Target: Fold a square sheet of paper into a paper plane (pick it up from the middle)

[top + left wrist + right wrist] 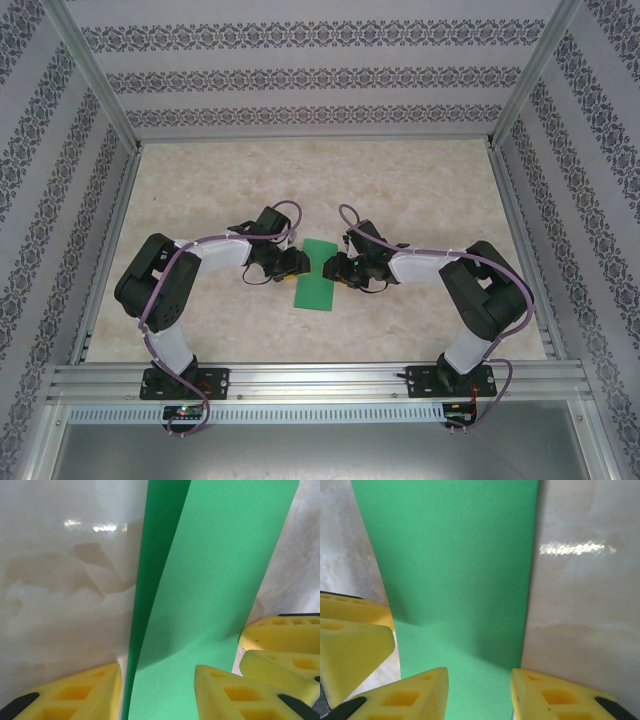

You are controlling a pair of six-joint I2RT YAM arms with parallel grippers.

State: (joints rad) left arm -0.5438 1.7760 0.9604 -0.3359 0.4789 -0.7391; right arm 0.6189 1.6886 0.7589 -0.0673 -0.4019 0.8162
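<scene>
Straddling the green sheet point(215, 580), left gripper point(157, 696) and right gripper point(479, 696) stand partly open.

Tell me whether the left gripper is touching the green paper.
Cannot tell. In the left wrist view the left gripper stands open astride the green paper, one finger overlapping its edge, but neither contact nor gap shows plainly.

Losing the square sheet of paper point(215, 580) past the top and bottom edges of both wrist views, cutting away all its corners there. Cropping the left gripper point(157, 692) and the right gripper point(480, 695) down to yellow ends at the bottom edges. From above, crowding the sheet's long sides with both grippers, being too small there for telling touch from gap, or one layer from two.
</scene>
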